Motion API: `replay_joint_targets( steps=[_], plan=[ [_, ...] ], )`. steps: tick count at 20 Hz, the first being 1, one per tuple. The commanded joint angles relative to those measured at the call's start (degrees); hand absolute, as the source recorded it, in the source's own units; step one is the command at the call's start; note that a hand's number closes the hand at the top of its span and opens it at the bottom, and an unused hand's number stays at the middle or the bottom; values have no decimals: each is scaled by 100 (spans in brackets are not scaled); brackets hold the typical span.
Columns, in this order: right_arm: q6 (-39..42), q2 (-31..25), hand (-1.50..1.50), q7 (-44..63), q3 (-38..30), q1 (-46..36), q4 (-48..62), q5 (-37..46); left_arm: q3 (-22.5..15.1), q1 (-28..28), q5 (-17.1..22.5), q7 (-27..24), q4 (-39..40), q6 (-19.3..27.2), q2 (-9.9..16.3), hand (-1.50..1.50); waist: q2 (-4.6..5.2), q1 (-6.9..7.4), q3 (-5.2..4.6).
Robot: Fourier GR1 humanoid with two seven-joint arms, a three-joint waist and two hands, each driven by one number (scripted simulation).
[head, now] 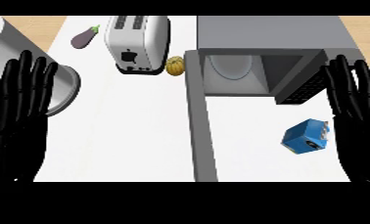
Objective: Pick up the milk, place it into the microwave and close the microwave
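My left hand (25, 100) at left edge, right hand (349, 100) at right edge: both flat, fingers straight, holding nothing, parked clear. Milk (306, 136), blue carton, lies tilted on counter (130, 130), just beside right hand, in front of microwave (267, 37). Door (201, 120) swung wide, cavity ready. I judge right hand the natural picker. Toaster (136, 42), eggplant (85, 37) well apart, no obstruction.
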Motion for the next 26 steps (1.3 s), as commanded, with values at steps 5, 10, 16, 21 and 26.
replay_joint_targets(
  steps=[5, 10, 16, 21, 26],
  plan=[
    [-1166, 343, -150, 569, -179, -343, -392, 1053, 121, 197, -176, 418, -386, 99, 85, -150, 119, -31, -60],
    [-1536, 425, -150, 930, 1151, -144, -452, 480, 392, 699, 955, 754, -484, -71, -174, -150, 118, -3, -61],
    [-1927, 428, -150, 1103, 1304, -539, -203, 814, 355, 1182, 1045, 1022, -1100, -140, -198, -150, 125, -22, -58],
    [-2322, 429, -150, 1292, 1424, -50, -736, 1471, 530, 1715, 1237, 471, -988, -471, -218, -150, 119, -38, -61],
    [-2733, 428, -150, 936, 1314, -274, 107, 1635, 455, 2107, 1176, 472, -1276, -600, -313, -150, 125, -18, -59]
  ],
)
